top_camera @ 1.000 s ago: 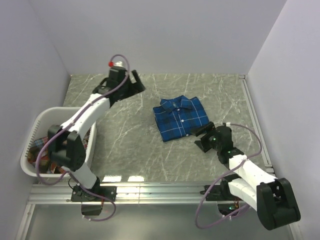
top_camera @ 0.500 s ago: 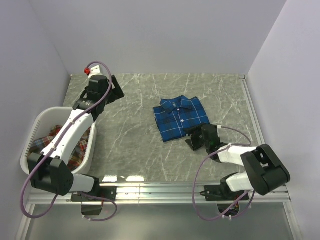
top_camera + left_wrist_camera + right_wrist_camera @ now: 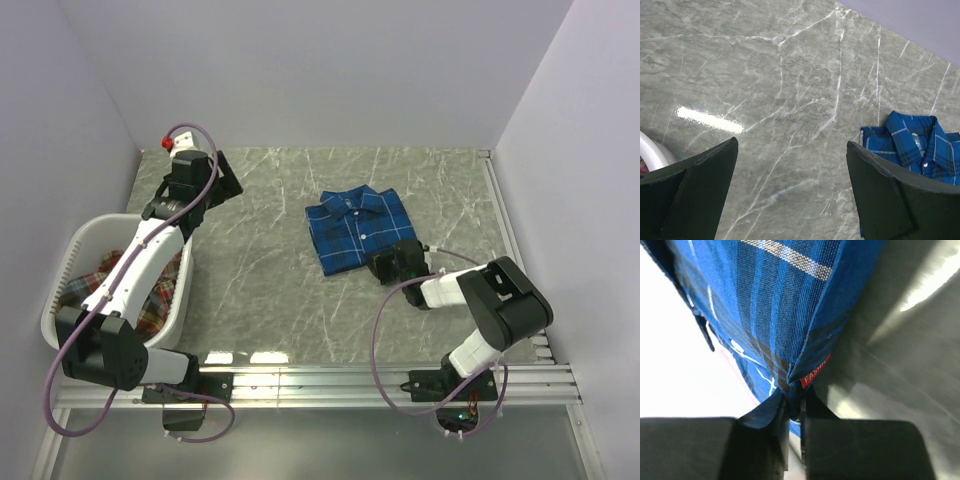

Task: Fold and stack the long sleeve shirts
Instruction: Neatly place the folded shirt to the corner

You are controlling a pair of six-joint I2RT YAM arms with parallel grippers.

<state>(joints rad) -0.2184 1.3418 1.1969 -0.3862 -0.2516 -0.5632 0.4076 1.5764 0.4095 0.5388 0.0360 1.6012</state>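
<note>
right wrist, right hand (image 3: 793, 407) clamped on blue shirt (image 3: 775, 315) corner, left hand (image 3: 791, 145) wide apart

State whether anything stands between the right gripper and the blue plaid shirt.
Nothing visible does: the right gripper is shut on a folded edge of the blue plaid shirt, just below its red label.

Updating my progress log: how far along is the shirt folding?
Done: the royal blue plaid shirt lies folded on the grey marble table. In hand: the right tool pinches its near corner. Left: the red-orange plaid shirt, heaped in the white plastic basket.
</note>
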